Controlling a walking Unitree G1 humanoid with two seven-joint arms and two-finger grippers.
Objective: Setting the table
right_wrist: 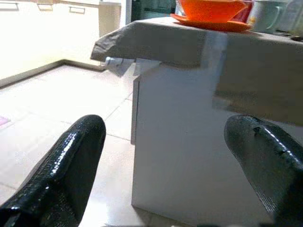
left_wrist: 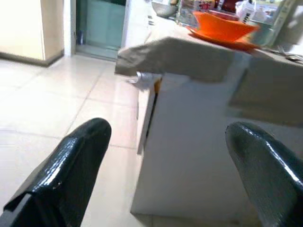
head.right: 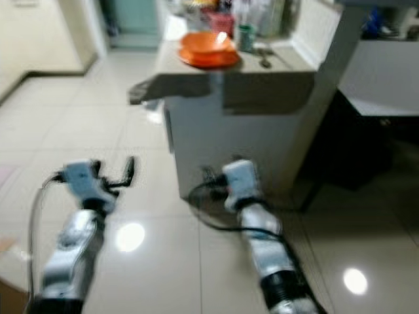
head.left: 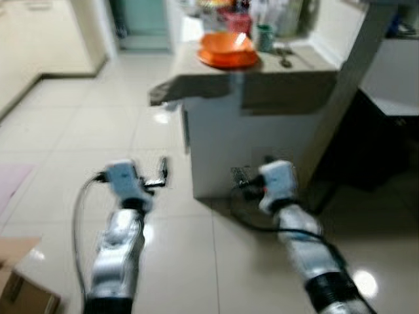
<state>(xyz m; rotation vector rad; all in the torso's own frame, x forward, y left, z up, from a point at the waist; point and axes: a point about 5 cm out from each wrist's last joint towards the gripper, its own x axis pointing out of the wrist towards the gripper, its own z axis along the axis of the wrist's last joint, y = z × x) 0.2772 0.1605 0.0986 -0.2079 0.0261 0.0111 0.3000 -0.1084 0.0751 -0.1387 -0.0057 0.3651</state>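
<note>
An orange bowl [head.left: 226, 43] sits on an orange plate [head.left: 228, 60] at the near end of a table [head.left: 288, 73] covered with a grey-beige cloth over a white base. Behind the bowl stand a green mug [head.left: 264, 37] and several blurred containers. A piece of cutlery [head.left: 285, 61] lies to the right of the plate. My left gripper [head.left: 162, 173] is open and empty, at about table-top height to the left of the table base. Held at about table-top height, short of the table, my right gripper [head.left: 241, 175] is open and empty too. Both wrist views look forward, with the bowl at the top [left_wrist: 222, 26] [right_wrist: 210, 9].
Glossy pale tiles [head.left: 85, 124] stretch to the left toward a glass door [head.left: 141, 19]. A cardboard box [head.left: 23, 294] lies at the lower left. A slanted grey post [head.left: 350, 72] and a dark space under a desk [head.left: 370, 144] are on the right.
</note>
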